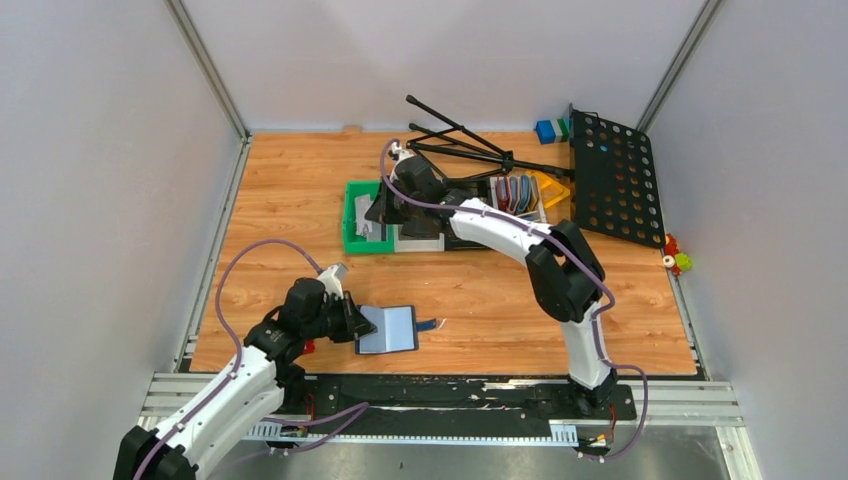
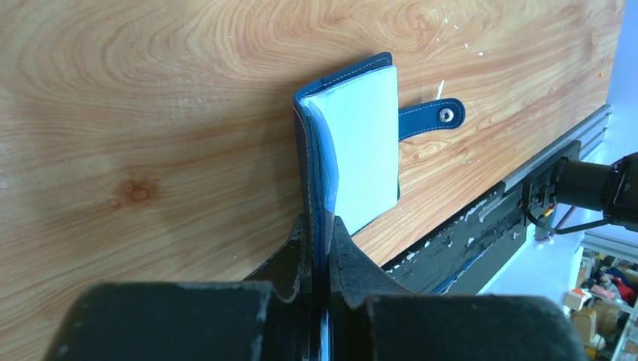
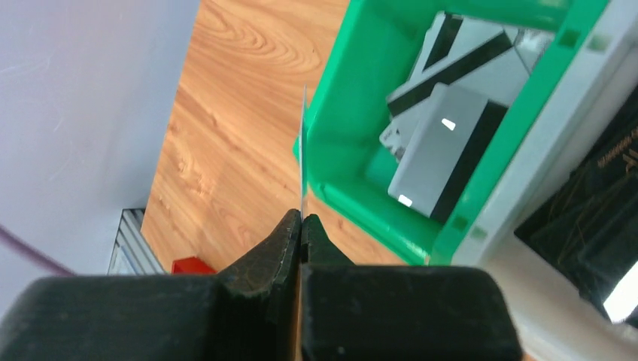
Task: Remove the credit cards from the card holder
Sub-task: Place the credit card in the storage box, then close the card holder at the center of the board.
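A wooden tabletop (image 2: 150, 113) with two robot arms. Near its far side sits a green bin (image 3: 353, 162). The navy card holder (image 2: 365, 143) lies well apart from the bin, toward the robot's bases and slightly to the bin's right. It is open with its pale blue-grey inside facing up. The left hand (image 2: 322, 226) is clamped on one short end of it, pinching a leaf that stands raised on edge. The holder's long axis runs straight out from that hand's fingertips. The clasp tab (image 2: 432, 116) lies flat on the wood, sticking out from the holder's other short end toward the robot's right.

The right hand (image 3: 302, 222) is at the bin, closed on a credit card (image 3: 303, 150) seen edge-on. Its long axis points straight out from the fingertips, beside the bin's outer wall. Whether it touches the wall cannot be told. Inside the bin lie silver-grey credit cards (image 3: 440, 143) with black stripes, overlapping at different angles.
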Controlling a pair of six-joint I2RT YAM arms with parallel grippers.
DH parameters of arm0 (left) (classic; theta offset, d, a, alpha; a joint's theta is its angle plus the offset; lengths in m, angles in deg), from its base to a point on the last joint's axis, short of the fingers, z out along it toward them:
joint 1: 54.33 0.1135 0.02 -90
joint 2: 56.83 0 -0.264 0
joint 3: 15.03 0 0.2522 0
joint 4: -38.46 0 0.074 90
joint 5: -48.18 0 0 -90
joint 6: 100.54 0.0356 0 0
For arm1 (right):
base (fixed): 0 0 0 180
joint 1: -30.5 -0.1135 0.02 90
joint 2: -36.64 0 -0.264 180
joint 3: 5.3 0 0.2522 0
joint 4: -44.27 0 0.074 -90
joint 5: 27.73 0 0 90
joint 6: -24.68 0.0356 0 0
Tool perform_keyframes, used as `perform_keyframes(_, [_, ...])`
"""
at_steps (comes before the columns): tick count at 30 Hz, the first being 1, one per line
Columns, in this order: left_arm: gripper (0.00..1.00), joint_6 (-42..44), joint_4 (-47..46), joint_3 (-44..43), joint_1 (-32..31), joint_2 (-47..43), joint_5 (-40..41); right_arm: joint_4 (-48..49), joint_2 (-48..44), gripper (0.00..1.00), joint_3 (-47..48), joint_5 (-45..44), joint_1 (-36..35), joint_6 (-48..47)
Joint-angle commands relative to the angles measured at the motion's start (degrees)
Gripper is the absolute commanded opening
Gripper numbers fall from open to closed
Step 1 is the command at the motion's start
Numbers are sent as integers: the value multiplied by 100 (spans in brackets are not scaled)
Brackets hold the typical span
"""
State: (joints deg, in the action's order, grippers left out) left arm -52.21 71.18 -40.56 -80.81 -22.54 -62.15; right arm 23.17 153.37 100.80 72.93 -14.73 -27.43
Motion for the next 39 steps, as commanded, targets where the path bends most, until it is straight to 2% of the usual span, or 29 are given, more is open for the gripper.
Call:
perform_keyframes(1, [0,202,-41,-324,11,-16,154,-150,510,2,776,-248,-21,-258])
perform_keyframes(3, [0,195,-34,-347,11,-18,184,-222,724,9,1040,-363,-5,-318])
perform_keyframes(6, [0,205,-48,-384,11,-6,200,-615,865,35,1434,-537,55,-399])
perform_keyframes(8, [0,218,-71,-393,12,18,193,-643,653,43,1305,-514,86,-475])
perform_keyframes(11, [0,223,-129,-374,11,66,179,-386,10,49,580,-532,96,-653])
perform_keyframes(15, [0,171,-366,-366,11,99,-36,-371,-912,51,-452,-445,106,-770])
perform_keyframes(19, [0,-32,-631,-349,11,41,-294,-236,-1999,60,-1838,-348,104,-798])
perform_keyframes(22, [0,-414,-1278,-243,11,36,-698,-183,-2879,68,-2685,-270,110,-814])
perform_keyframes(24, [0,-752,-1791,-130,11,56,-971,-268,-3368,75,-3129,-234,110,-817])
perform_keyframes(26, [0,-1094,-2342,-35,11,96,-1178,-316,-3825,95,-3507,-8,126,-849])
perform_keyframes(27, [0,-1260,-2580,13,11,119,-1270,-303,-4034,99,-3705,187,125,-902])
perform_keyframes(31, [0,-2136,-3895,245,16,337,-1696,-694,-4744,100,-4195,531,164,-966])
perform_keyframes(39, [0,-2985,-5039,340,12,548,-1909,-253,-6428,100,-5746,1324,337,-275])
